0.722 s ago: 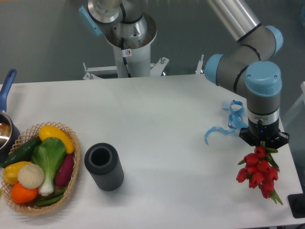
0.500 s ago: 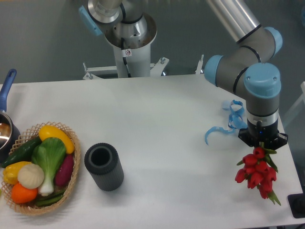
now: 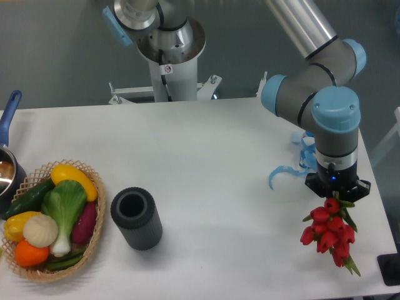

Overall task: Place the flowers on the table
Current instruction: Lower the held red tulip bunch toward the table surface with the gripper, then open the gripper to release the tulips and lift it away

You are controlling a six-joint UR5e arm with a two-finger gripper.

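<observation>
The flowers [image 3: 327, 231], a small bunch of red tulip buds with green stems, hang below my gripper [image 3: 335, 194] near the right edge of the white table [image 3: 212, 162]. The gripper points straight down and is shut on the top of the bunch. The buds point down and to the left, and a green tip sticks out at the lower right. I cannot tell whether the bunch touches the tabletop. The fingertips are hidden behind the gripper body and the flowers.
A curly light-blue ribbon [image 3: 289, 165] lies just left of and behind the gripper. A dark cylinder [image 3: 135, 217] stands at centre left. A wicker basket [image 3: 94, 234] of vegetables sits at the left edge, with a blue-handled pot [image 3: 9, 153] behind it.
The gripper with the flowers has moved a little to the left and towards the table's front edge. Nothing else has moved.
</observation>
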